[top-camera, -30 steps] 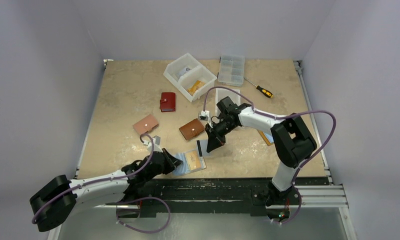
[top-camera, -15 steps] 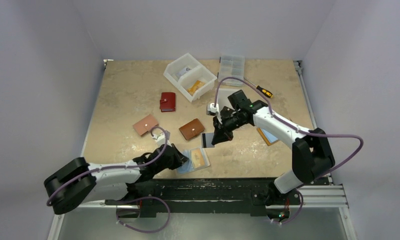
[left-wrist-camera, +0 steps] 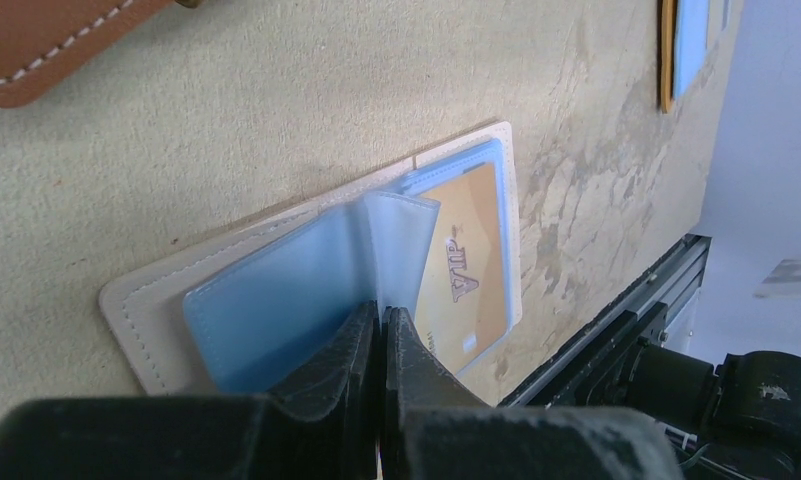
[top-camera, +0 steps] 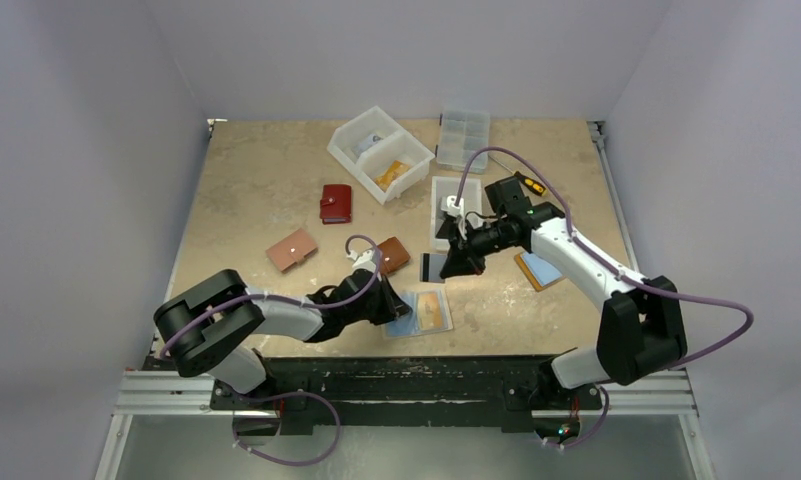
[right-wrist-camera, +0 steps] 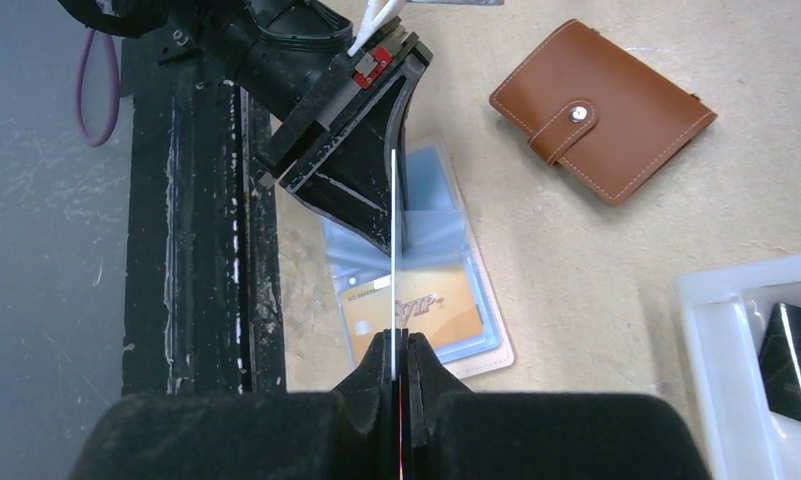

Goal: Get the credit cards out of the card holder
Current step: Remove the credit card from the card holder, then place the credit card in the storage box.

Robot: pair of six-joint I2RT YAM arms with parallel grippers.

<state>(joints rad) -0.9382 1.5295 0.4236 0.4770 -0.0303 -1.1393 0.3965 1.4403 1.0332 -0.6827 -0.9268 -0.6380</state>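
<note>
Now your right gripper (right-wrist-camera: 394, 350), clamped on a dark card (top-camera: 430, 267), has carried it off the card holder (left-wrist-camera: 126, 320); left gripper (left-wrist-camera: 381, 330) seemingly pinches its sleeve (left-wrist-camera: 296, 300), gold card (left-wrist-camera: 466, 270) remaining.

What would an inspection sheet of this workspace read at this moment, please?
Surface: beige table, worn and stained.
Job's things: card holder lying open, gold card in a sleeve; black card out, held above the table; dark card-like item in the white tray.
Clutter: closed wallets, brown, red, tan; divided bin; clear organiser; screwdriver.
Hands: left hand shut on the card holder's clear sleeve; right hand shut on the black card.
Cables: purple cables loop above both arms.
Surroundings: plain walls; black rail at the near edge.
</note>
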